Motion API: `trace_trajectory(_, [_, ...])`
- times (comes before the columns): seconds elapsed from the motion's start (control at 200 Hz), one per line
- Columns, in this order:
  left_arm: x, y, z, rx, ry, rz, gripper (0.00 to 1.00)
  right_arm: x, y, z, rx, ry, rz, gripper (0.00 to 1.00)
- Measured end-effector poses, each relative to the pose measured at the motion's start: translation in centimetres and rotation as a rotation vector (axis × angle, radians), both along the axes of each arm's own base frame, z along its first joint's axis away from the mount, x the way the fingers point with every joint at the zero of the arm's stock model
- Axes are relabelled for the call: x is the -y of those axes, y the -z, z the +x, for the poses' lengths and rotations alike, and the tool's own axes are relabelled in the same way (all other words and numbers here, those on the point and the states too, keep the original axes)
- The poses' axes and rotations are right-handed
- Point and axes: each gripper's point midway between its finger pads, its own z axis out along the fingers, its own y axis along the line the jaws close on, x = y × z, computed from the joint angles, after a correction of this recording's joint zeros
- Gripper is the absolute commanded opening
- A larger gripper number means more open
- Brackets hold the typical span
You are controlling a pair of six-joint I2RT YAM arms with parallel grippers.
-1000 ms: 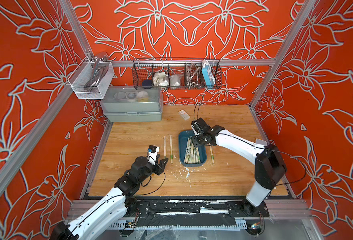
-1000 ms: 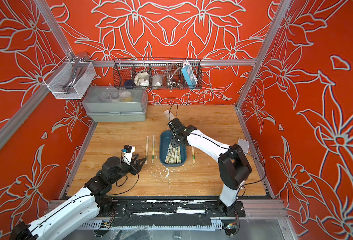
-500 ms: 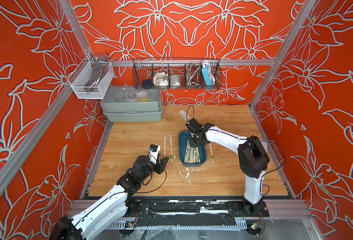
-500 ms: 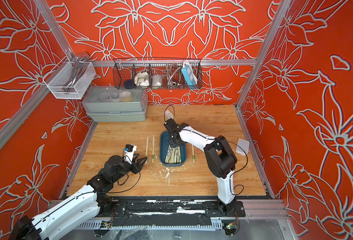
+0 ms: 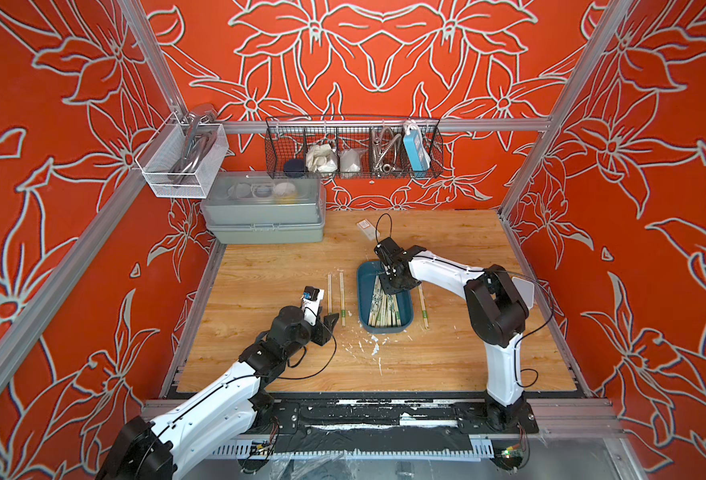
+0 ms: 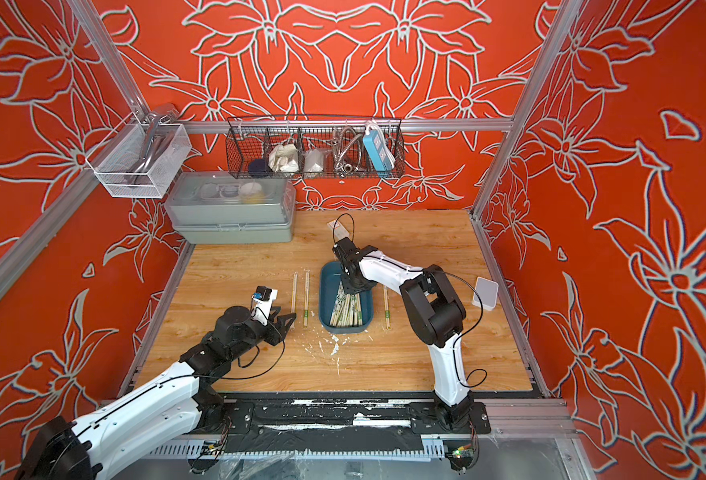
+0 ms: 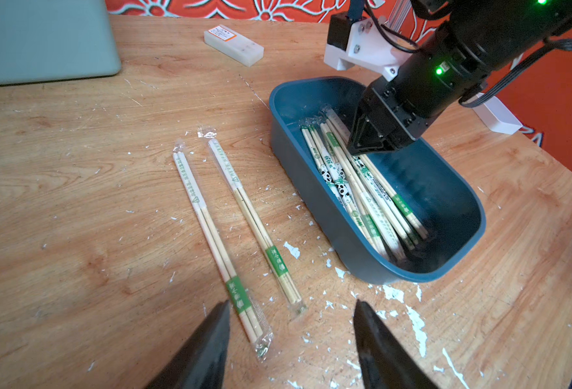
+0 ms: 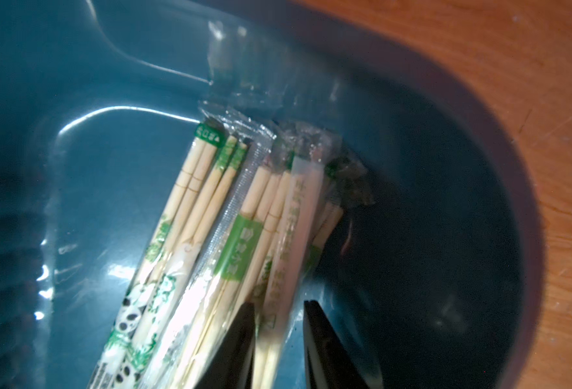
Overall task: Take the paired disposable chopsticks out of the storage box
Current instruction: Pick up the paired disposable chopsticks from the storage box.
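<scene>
The storage box point(image 5: 362, 291) point(image 6: 324, 299) is a teal tray in mid-table holding several paired disposable chopsticks point(image 5: 382, 306) point(image 6: 345, 311) point(image 7: 362, 188) point(image 8: 210, 215). My right gripper point(image 5: 389, 289) point(image 6: 351, 291) point(image 7: 368, 148) point(image 8: 277, 304) reaches down into the box. Its jaws are narrow and straddle one sleeved pair, with a slim gap still showing on one side. Two pairs point(image 5: 329, 293) point(image 7: 217, 235) lie on the table left of the box, and one pair point(image 5: 423, 305) lies to its right. My left gripper point(image 5: 328, 326) point(image 6: 286, 322) point(image 7: 291, 303) hangs open and empty over their near ends.
A grey lidded case point(image 5: 264, 212) stands at the back left under a white mesh basket point(image 5: 180, 162). A black wire basket point(image 5: 353, 149) hangs on the back wall. A small white block point(image 7: 234, 45) lies behind the box, and a white tray point(image 6: 485, 293) sits at the right edge.
My right gripper has swung left and down into the box, and its jaws have narrowed around one pair. The left arm has hardly moved.
</scene>
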Motion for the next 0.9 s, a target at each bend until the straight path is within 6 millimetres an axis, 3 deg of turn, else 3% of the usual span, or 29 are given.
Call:
trace_trajectory(0.536, [-0.2, 0.2, 0.1, 0.000, -0.011, 0.012, 0.59, -0.9, -0.2, 0.5, 0.012, -0.006, 0.048, 0.08])
trace_trajectory(0.766, [-0.3, 0.2, 0.2, 0.002, -0.012, 0.016, 0.60, -0.9, -0.3, 0.4, 0.011, -0.004, 0.048, 0.08])
trace_trajectory(0.901, [-0.3, 0.2, 0.2, 0.004, -0.013, 0.018, 0.60, -0.9, -1.3, 0.4, 0.021, -0.004, 0.055, 0.08])
